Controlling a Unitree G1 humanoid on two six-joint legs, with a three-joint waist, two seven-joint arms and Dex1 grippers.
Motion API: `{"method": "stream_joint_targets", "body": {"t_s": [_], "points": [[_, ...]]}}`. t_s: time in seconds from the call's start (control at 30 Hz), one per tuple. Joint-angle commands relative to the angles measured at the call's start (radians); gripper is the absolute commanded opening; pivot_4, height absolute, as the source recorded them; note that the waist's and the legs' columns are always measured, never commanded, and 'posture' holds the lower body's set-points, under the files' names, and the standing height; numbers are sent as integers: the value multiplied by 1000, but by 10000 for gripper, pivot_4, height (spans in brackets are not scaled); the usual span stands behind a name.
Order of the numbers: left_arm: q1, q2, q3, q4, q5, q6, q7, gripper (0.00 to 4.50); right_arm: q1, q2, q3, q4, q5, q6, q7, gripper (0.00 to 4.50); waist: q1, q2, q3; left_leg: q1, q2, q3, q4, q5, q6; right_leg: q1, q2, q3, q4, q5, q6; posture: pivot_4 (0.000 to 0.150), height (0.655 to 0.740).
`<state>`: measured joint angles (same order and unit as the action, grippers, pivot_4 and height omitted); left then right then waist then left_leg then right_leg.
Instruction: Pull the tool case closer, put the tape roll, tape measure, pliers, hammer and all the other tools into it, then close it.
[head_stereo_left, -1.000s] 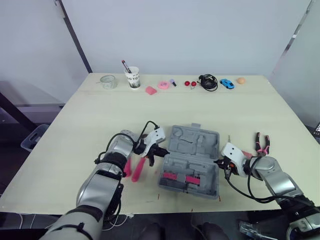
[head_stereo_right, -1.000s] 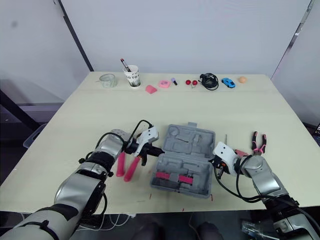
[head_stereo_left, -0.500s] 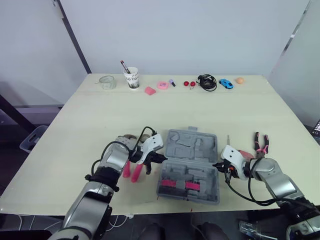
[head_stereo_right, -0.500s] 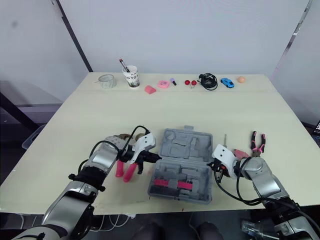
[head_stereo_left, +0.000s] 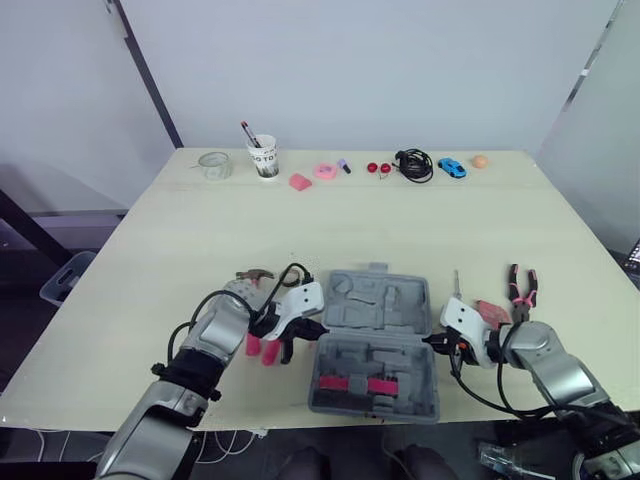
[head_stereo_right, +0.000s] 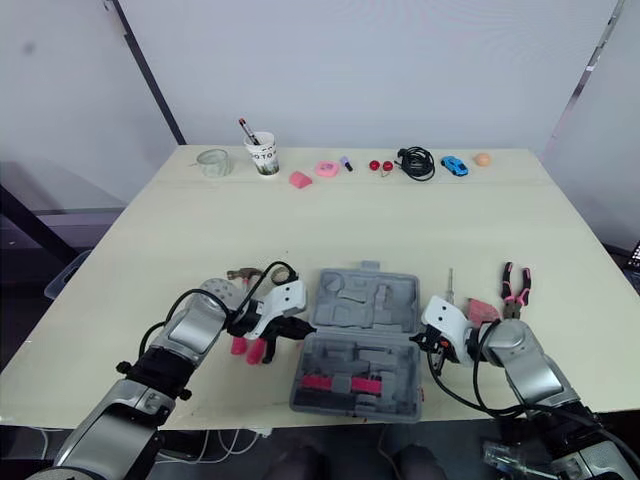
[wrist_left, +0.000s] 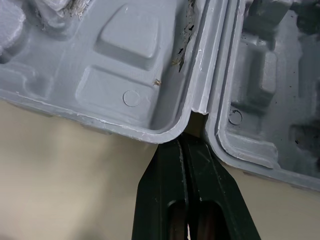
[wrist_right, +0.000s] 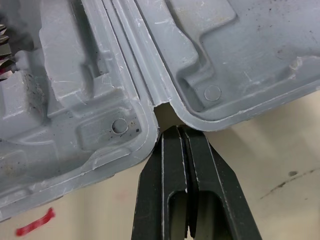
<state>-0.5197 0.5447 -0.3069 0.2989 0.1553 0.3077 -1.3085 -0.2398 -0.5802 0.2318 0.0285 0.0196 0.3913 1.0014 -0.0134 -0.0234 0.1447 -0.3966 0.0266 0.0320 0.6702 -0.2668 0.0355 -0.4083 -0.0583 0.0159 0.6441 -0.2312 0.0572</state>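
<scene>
Left wrist view: partial tool case (wrist_left: 125, 65).

The left gripper (head_stereo_left: 312, 333) hides most of the pink-handled tool (head_stereo_left: 262, 349); red objects (head_stereo_left: 379, 167) at the far edge of the table (head_stereo_left: 180, 240) are too small to name.

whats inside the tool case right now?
The tool case lies open. Its near half holds pink tools; what kind is too small to tell. The far half shows bare moulded recesses.
</scene>
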Motion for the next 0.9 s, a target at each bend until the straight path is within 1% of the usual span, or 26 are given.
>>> {"method": "stream_joint_targets", "body": {"t_s": [0.03, 0.3, 0.6, 0.77, 0.9], "points": [[43, 8, -67, -35, -10, 22, -39, 759, 5, -6, 2, -65, 34, 4, 18, 0, 1, 0, 0, 0, 0, 0, 0, 0, 0, 0, 0, 0, 0, 0, 0, 1500, 7400], [71, 57, -97, -103, -16, 43, -57, 759, 27, -11, 5, -78, 39, 8, 19, 0, 0, 0, -1, 0, 0, 0, 0, 0, 0, 0, 0, 0, 0, 0, 0, 1500, 7400], [99, 68, -119, -152, -30, 74, -50, 759, 44, -28, 7, -95, 45, 15, 29, 0, 2, 1, -1, 0, 0, 0, 0, 0, 0, 0, 0, 0, 0, 0, 0, 1500, 7400], [118, 94, -138, -174, -26, 39, -67, 759, 53, -37, 9, -110, 52, 25, 38, 0, 2, 1, -1, 0, 0, 0, 0, 0, 0, 0, 0, 0, 0, 0, 0, 1500, 7400], [133, 105, -143, -192, -34, 45, -70, 759, 68, -50, 19, -134, 62, 40, 57, 0, 2, 1, -2, 0, 0, 0, 0, 0, 0, 0, 0, 0, 0, 0, 0, 1500, 7400]]}}
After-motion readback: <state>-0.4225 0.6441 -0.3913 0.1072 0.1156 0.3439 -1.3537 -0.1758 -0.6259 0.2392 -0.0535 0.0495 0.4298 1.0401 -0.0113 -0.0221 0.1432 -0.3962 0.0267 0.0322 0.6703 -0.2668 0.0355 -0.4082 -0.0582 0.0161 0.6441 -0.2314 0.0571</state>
